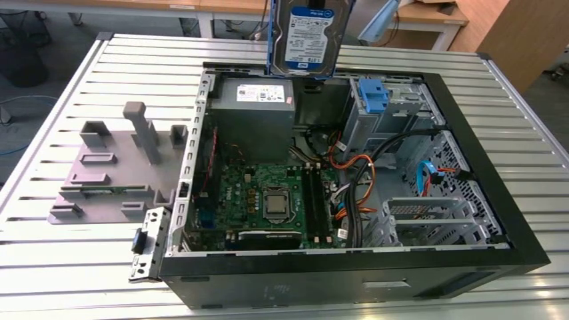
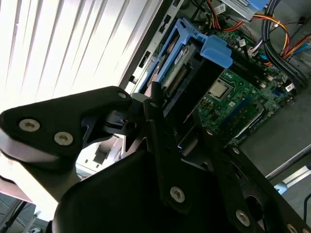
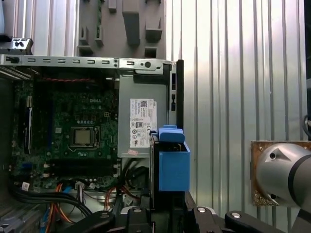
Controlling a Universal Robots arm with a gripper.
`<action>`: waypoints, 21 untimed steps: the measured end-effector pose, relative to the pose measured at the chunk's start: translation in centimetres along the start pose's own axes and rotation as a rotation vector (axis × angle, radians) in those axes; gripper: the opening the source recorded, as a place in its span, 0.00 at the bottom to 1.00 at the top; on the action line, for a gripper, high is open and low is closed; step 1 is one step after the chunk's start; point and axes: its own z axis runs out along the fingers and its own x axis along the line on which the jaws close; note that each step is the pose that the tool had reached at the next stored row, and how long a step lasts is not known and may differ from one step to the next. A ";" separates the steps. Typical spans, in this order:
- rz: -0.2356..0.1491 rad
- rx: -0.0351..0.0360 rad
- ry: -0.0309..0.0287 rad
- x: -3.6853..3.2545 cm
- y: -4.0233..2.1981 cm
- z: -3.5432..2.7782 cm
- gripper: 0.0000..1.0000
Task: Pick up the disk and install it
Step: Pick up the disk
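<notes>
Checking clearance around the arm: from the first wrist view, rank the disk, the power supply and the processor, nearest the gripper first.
1. The disk, held in the gripper, above the case.
2. The power supply, in the case corner beneath the disk.
3. The processor, out on the motherboard, farthest.

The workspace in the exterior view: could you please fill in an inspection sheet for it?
Surface: ribbed metal table, carrying the open computer case.
Job's things: the disk in its blue bracket, upright in the air over the case's far edge, near the power supply; not yet in a bay.
Clutter: grey fixture block on the table, at the exterior view's left of the case.
Grippers: gripper shut on the disk, in the second wrist view.
Cables: orange and black cables loose inside the case, beside the motherboard.
Surroundings: wooden desks beyond the table.
</notes>
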 end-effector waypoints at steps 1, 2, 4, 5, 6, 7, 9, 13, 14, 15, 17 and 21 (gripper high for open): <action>0.000 0.0001 -0.0001 0.09 -0.03 0.00 0.35; 0.000 0.0001 -0.0001 0.19 -0.05 -0.01 0.35; 0.000 0.0001 -0.0001 0.41 -0.08 -0.02 0.35; 0.000 0.0001 -0.0002 0.55 -0.10 -0.03 0.35; 0.000 0.0001 -0.0002 0.69 -0.12 -0.04 0.35; 0.000 0.0001 -0.0002 0.83 -0.14 -0.05 0.35; 0.000 0.0001 -0.0001 1.14 -0.18 -0.07 0.35; 0.000 0.0001 -0.0002 1.77 -0.25 -0.12 0.35; 0.000 0.0001 -0.0001 1.92 -0.27 -0.14 0.35; 0.000 0.0001 -0.0002 2.11 -0.29 -0.15 0.35; 0.000 0.0001 -0.0001 2.44 -0.34 -0.18 0.35; 0.000 0.0001 -0.0002 3.08 -0.42 -0.23 0.35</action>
